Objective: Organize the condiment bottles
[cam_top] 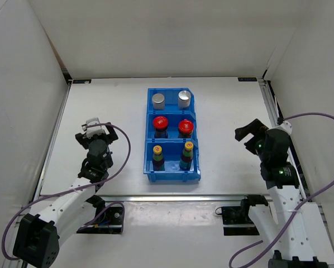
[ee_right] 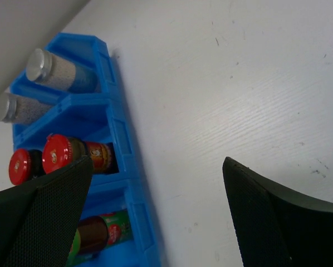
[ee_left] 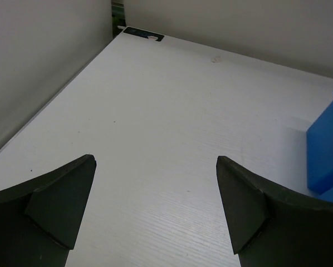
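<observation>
All six bottles stand upright in the blue bin (cam_top: 147, 139). Two silver-capped bottles (cam_top: 158, 101) (cam_top: 185, 99) are in the far compartment, two red-capped bottles (cam_top: 160, 123) (cam_top: 185, 127) in the middle, two yellow-capped bottles (cam_top: 157, 152) (cam_top: 187, 148) in the near one. My left gripper (cam_top: 95, 129) is open and empty, left of the bin, over bare table (ee_left: 155, 161). My right gripper (cam_top: 249, 133) is open and empty, right of the bin. The right wrist view shows the bin (ee_right: 122, 139) with a silver-capped bottle (ee_right: 58, 71), a red-capped bottle (ee_right: 72, 156) and a labelled bottle (ee_right: 102, 233).
White walls enclose the table on the left, back and right. A blue corner of the bin (ee_left: 325, 150) shows in the left wrist view. Black markers sit at the far table corners (cam_top: 80, 81) (cam_top: 246, 80). Cables loop beside both arms.
</observation>
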You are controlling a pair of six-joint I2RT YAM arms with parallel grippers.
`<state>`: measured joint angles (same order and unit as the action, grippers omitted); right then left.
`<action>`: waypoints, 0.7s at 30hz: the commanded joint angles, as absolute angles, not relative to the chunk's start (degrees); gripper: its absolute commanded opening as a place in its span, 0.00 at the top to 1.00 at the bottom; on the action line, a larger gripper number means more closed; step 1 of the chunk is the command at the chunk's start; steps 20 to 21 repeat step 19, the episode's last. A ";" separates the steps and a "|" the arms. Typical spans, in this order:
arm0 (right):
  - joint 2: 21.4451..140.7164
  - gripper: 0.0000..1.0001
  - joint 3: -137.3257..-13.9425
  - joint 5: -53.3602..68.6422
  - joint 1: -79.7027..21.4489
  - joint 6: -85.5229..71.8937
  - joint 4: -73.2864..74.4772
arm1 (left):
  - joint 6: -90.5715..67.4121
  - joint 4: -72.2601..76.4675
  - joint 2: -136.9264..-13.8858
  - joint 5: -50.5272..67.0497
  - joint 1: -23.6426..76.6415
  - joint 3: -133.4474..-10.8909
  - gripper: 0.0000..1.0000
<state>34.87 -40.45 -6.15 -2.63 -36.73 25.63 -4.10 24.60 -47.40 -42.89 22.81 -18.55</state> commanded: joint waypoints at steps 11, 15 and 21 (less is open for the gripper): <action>46.05 0.00 -45.88 -2.91 -6.86 -35.24 29.89 | -10.45 26.10 -47.99 -49.92 22.50 -19.07 0.00; 45.53 0.00 -45.88 -1.24 -7.38 -33.23 28.83 | -12.21 26.10 -47.99 -48.00 22.50 -19.07 0.00; 46.84 0.00 -45.88 -1.15 -7.91 -32.61 28.13 | -13.89 28.02 -47.37 -47.47 22.50 -17.93 0.00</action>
